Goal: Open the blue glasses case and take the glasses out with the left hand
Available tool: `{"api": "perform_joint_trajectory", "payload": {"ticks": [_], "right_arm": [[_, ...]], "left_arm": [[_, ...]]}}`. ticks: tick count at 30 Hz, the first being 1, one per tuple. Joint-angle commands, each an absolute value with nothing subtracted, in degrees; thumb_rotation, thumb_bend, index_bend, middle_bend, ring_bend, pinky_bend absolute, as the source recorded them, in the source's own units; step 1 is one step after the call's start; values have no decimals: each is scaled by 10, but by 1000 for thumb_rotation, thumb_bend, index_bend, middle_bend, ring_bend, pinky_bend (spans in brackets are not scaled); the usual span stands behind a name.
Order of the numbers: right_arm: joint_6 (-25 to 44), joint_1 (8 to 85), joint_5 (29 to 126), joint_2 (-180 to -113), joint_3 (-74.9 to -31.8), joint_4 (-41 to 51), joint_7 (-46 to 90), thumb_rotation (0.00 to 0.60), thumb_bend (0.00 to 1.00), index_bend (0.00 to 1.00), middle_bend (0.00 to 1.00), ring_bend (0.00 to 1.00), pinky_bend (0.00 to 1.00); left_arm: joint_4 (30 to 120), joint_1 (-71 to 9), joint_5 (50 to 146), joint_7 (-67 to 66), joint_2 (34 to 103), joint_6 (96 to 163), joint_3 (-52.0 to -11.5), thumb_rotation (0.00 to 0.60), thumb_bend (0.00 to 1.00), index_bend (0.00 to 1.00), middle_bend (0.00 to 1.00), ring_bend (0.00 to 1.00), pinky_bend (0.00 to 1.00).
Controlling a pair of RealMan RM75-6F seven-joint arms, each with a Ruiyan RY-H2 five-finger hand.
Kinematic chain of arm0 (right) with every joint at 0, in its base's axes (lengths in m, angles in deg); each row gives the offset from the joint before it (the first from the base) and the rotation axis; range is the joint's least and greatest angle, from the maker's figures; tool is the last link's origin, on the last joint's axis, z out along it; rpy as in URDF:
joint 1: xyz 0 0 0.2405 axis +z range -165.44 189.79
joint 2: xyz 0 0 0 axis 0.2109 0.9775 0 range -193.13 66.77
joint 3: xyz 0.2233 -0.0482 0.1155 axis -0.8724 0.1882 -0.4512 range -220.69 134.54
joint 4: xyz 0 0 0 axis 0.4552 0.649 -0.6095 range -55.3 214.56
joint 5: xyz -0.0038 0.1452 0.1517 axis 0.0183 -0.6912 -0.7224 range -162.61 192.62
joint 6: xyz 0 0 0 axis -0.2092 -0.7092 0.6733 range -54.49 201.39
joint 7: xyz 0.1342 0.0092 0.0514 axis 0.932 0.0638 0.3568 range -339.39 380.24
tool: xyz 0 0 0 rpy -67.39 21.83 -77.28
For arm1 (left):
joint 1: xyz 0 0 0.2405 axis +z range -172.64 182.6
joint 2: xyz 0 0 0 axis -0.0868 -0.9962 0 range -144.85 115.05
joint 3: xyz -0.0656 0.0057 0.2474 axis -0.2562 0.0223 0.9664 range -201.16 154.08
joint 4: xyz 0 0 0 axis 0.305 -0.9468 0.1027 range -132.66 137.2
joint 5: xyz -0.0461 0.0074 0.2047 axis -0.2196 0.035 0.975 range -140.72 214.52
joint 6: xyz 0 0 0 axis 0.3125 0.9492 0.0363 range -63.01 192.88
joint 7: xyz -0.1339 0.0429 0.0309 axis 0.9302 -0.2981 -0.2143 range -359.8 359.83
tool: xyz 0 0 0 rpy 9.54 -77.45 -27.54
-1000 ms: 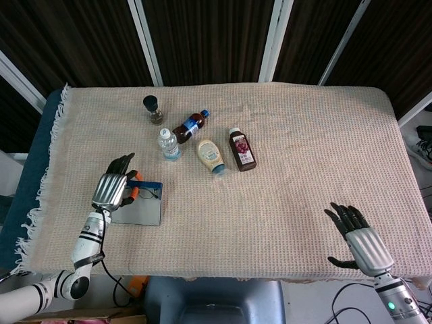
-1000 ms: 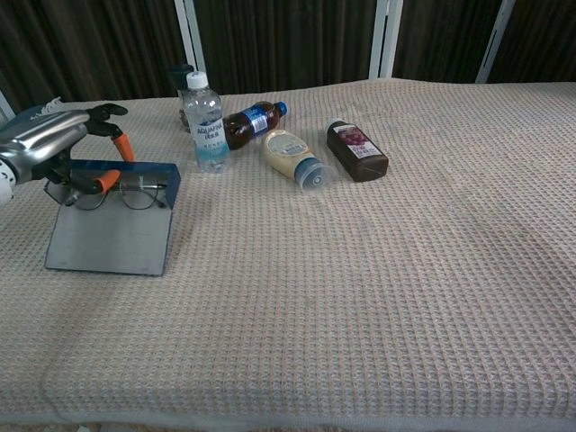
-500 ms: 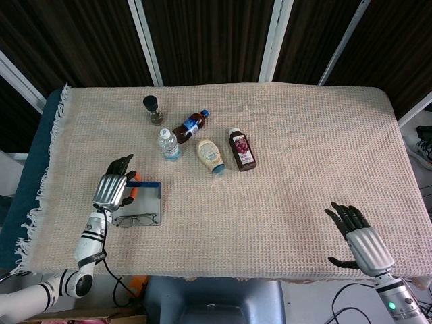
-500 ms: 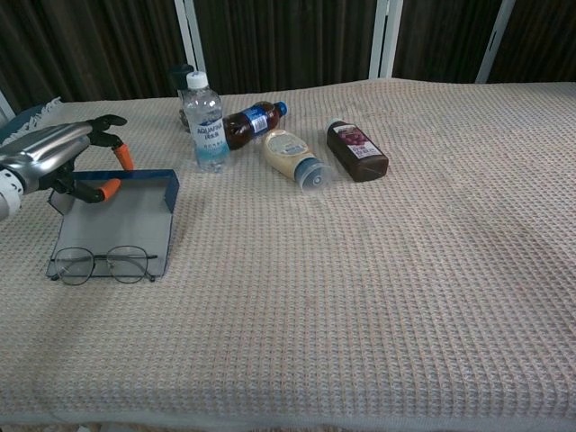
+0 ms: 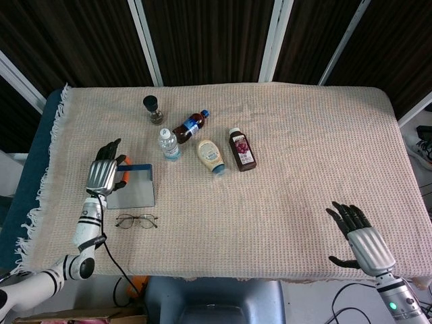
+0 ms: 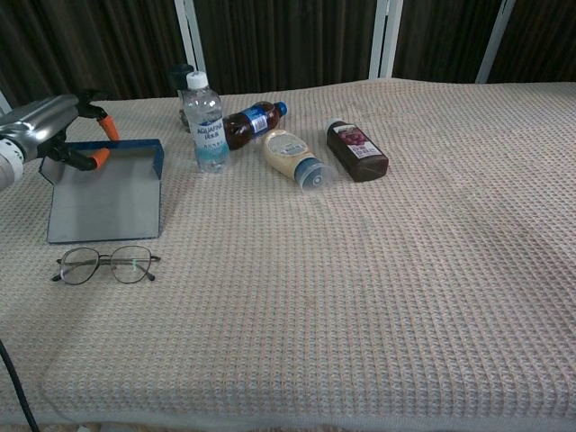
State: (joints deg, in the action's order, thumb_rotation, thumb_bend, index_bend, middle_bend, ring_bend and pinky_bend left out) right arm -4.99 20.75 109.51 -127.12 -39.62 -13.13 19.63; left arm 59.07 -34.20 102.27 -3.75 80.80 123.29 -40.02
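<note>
The blue glasses case [image 6: 106,191] is held by its far rim in the left robot hand [image 5: 102,177], seemingly to keep it open, the glasses [image 6: 106,265] lie free on the surface [image 6: 378,288] just beside it, and the right robot hand [image 5: 359,236] rests spread and empty

I see a rough, beige waffle-weave cloth [image 6: 378,288] with a fringed edge covering the bench. The glasses [image 6: 105,265] have thin dark wire rims and clear lenses. The open blue glasses case [image 6: 106,193] shows a smooth, matt grey lining. My left robot hand [image 5: 102,175] has a brushed silver metal back and orange fingertips [image 6: 97,156]. The water bottle [image 6: 204,123] is clear, glossy plastic.
</note>
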Motion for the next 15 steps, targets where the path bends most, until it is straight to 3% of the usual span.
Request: {"api": "perform_joint_trajectory", "payload": {"ticks": [1,5,9,15], "right_arm": [[-49,208,1093,-1272,-397,-131,195,600,188,0,0,0,0],[-46,209,1089,-1274,-399,-131,191,600,188,0,0,0,0],[-43,210,1089,-1276,-398,-130,187,600,188,0,0,0,0],[-41,210,1089,-1277,-397,-133,182,600,188,0,0,0,0]], "left_arm": [[549,-359,1000,-33,823,1193,-411,600,437,529,11,0,119],[536,-362,980,-49,822,1148,-403,600,435,359,9,0,118],[550,-358,971,-65,807,1126,-392,600,424,45,0,0,115],[652,-333,978,-88,741,1155,-382,600,383,0,0,0,111]]}}
